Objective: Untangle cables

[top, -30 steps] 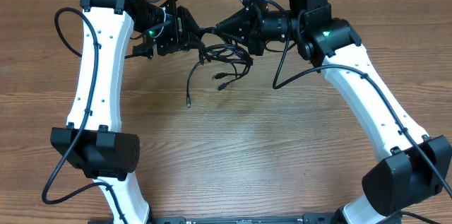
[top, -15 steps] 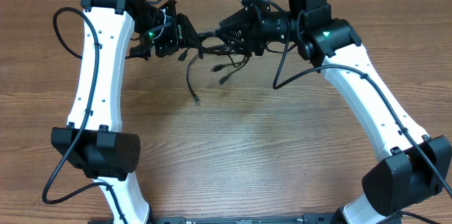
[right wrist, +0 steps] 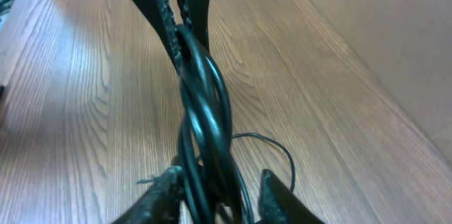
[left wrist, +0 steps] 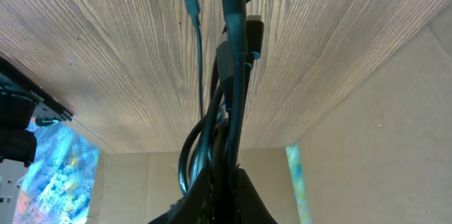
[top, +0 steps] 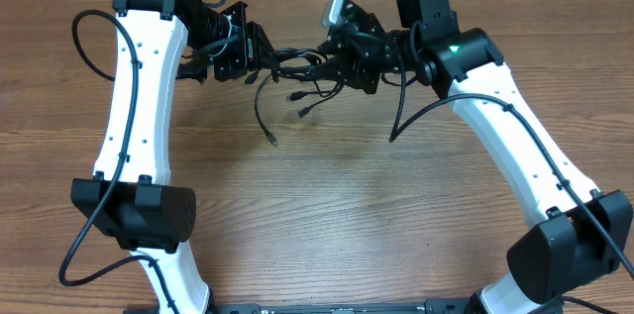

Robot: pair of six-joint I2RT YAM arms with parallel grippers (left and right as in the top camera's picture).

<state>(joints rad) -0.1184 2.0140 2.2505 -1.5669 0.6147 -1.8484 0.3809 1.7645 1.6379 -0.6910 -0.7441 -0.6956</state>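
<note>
While cables (top: 297, 68) are hanging: bunched between the grippers, plugs (top: 272, 141) dangling over the table (top: 337, 205).
Left gripper (top: 256, 52): clamping one end of the bundle.
Right gripper (top: 342, 56): fingers standing apart, bundle running loosely between them.
Doing it well: to my eye, right should be pinching a single strand and drawing away slowly, while watching for the knot tightening.

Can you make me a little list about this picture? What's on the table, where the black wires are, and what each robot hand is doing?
place: wooden table
cables: black tangle stretched between the two grippers
left gripper: shut on the cables
right gripper: fingers apart, cables running between them
loose end: one cord with a plug trails out of the tangle
job so far: not untangled yet
</note>
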